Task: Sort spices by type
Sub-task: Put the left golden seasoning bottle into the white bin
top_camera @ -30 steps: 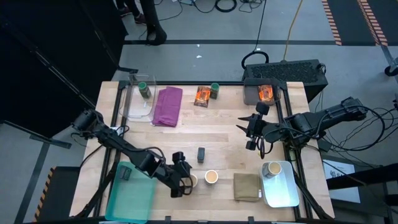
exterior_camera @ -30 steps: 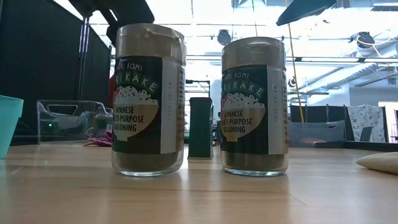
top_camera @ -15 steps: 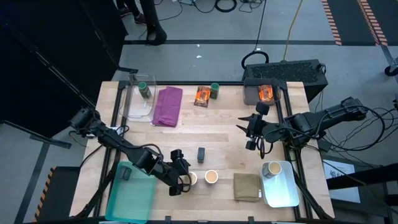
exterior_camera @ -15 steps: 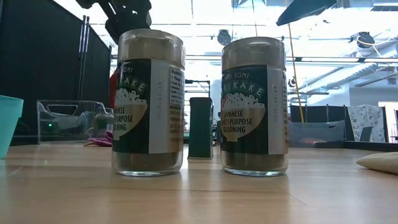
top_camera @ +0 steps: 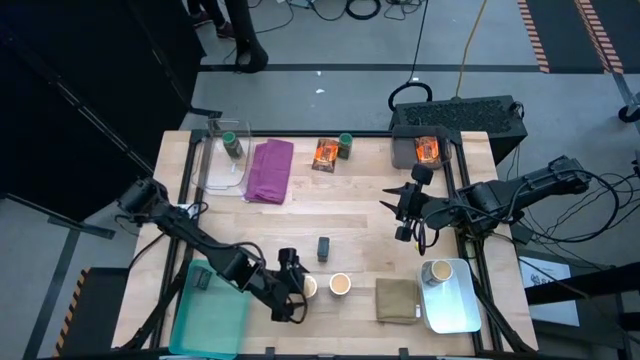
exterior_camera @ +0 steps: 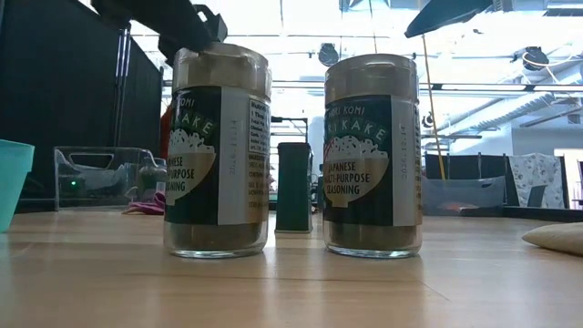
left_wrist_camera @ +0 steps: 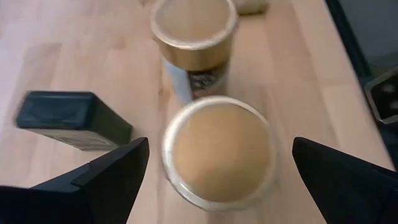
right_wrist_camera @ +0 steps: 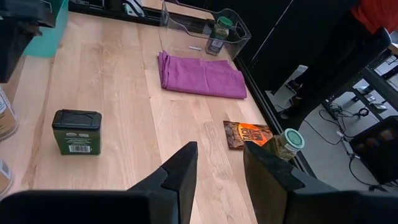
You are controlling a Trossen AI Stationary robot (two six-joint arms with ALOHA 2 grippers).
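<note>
Two tan-topped seasoning jars stand near the table's near edge: the left jar (top_camera: 308, 288) (exterior_camera: 217, 150) (left_wrist_camera: 217, 152) and the right jar (top_camera: 339, 285) (exterior_camera: 372, 155) (left_wrist_camera: 194, 43). My left gripper (top_camera: 292, 291) (left_wrist_camera: 221, 168) is open and points down over the left jar, one finger on either side of its lid without touching. A dark block (top_camera: 323, 247) (left_wrist_camera: 71, 118) (right_wrist_camera: 76, 132) stands just beyond. My right gripper (top_camera: 397, 212) (right_wrist_camera: 214, 171) hovers open over the table's right middle, holding nothing.
A green-lidded jar (top_camera: 231, 143) sits in a clear bin; another (top_camera: 345, 145) stands beside an orange packet (top_camera: 325, 152). A second packet (top_camera: 428, 150) lies in a dark tray. Purple cloth (top_camera: 270, 170), olive cloth (top_camera: 397, 300), teal tray (top_camera: 215, 320) with a block, pale tray (top_camera: 455, 310) with a tan-topped seasoning jar.
The left jar has turned about its upright axis, so its label now faces more to the side; it stays in place. My left gripper has shifted slightly toward the near edge, above that jar. The right arm has kept still.
</note>
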